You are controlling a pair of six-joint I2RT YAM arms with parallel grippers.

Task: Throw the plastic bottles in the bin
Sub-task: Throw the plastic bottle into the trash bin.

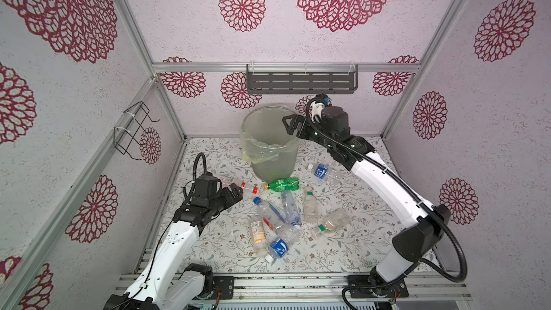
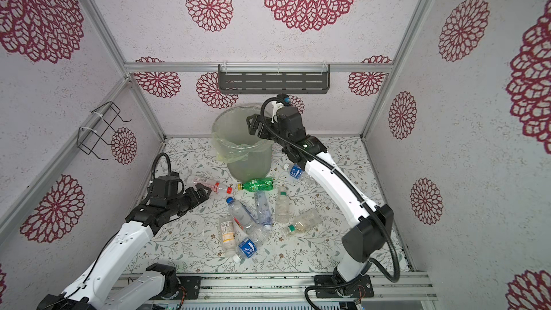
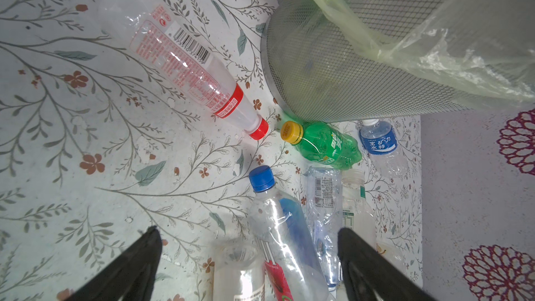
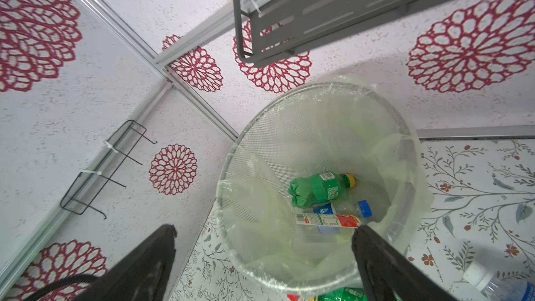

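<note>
Bottles (image 1: 286,210): strewn on floral table (image 1: 357,249) before bin (image 1: 274,168); green bottle (image 4: 315,189) among those inside. My right gripper (image 1: 287,126) gapes empty over its rim; left gripper (image 1: 238,193) spread beside red-capped bottle (image 1: 249,187). Slotted shelf (image 1: 301,82) behind.

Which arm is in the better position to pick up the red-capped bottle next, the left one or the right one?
Left, probably. The left pincer is open and low, close to the red-capped bottle. The right pincer, also open, is up over the bin, farther from it.
</note>
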